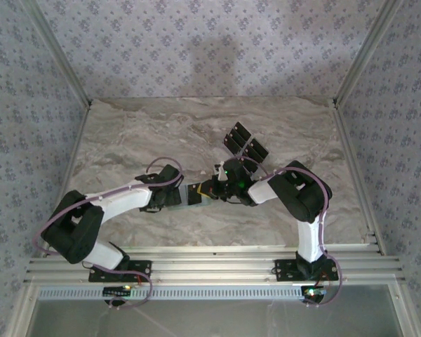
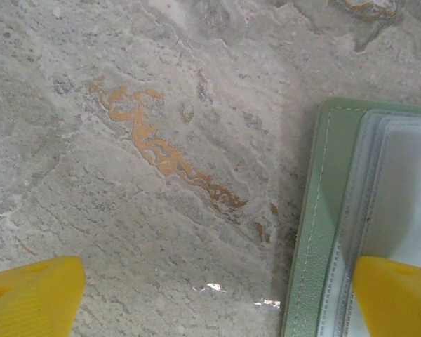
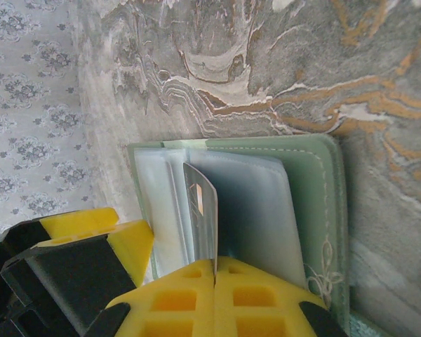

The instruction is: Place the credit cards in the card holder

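— Where do we stand with the card holder [image 3: 316,203]?

— It lies open on the marble table [image 1: 140,133], between our two arms, with its clear sleeves [image 3: 256,210] facing up. Our right gripper [image 3: 214,270] is pinched tight on one dark credit card [image 3: 202,207], held on edge with its far end over the sleeves. Our left gripper [image 2: 214,281] is spread wide and carries nothing. One of its yellow fingers [image 2: 396,295] sits over the sleeves at one end (pinning the holder down, we would judge).

— What could spoil it?

— The card's leading corner may catch a sleeve's lip and miss the pocket mouth. A push would then buckle the plastic or shove the holder along the table. If the left finger bears too lightly, the holder could slide or swing shut. A tilted card might also twist in the pinch.

— And the count?

— One holder, one card in hand, two grippers. Beyond the right wrist lie dark cards [image 1: 244,144], fanned on the table. We make it at least five, though they overlap from above and it may be more.
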Tool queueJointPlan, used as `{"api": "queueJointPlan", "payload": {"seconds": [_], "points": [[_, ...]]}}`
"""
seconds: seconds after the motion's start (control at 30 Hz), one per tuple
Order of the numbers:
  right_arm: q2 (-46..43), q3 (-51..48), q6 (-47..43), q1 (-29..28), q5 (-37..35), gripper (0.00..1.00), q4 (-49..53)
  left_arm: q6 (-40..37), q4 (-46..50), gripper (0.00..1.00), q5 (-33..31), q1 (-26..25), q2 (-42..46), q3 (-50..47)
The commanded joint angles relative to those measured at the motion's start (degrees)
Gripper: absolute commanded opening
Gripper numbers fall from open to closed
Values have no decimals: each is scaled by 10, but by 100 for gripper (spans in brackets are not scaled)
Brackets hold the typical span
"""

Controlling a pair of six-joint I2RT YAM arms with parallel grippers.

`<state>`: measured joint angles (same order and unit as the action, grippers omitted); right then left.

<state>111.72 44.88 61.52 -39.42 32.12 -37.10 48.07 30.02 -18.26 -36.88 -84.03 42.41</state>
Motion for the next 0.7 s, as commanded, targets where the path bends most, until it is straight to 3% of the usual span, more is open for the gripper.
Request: {"api": "queueJointPlan", "payload": {"seconds": [0.0, 0.4, 0.67], "points": [[5, -11, -4, 6, -10, 0, 47, 6, 45, 98, -20, -1, 0, -16], [-50, 11, -45, 19, 44, 0, 37, 6, 42, 98, -20, -1, -4, -16], [-35, 31, -51, 13, 65, 0, 17, 6, 41, 98, -20, -1, -4, -17]]}}
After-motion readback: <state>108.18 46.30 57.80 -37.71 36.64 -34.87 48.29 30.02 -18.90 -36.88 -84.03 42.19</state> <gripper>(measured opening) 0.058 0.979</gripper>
